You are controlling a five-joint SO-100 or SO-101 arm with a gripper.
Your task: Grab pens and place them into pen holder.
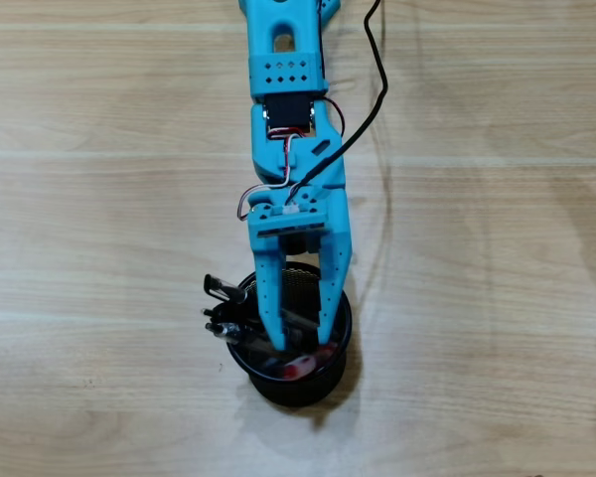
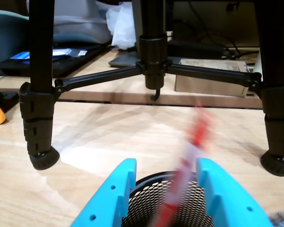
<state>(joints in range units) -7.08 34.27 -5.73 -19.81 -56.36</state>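
Blue gripper (image 2: pixel 165 189) fingers are seen spread apart over the black mesh pen holder (image 2: pixel 154 196); a blurred red pen (image 2: pixel 191 146) stands loose between them, tilted. Only the overhead view shows black pens (image 1: pixel 228 320) leaning over the holder's left rim (image 1: pixel 346 328). Tripod legs (image 2: pixel 40 94) stand beyond on open table (image 1: pixel 477 298).

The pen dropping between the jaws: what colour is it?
Red and clear, blurred; best in the wrist view, above the black mesh pen holder.
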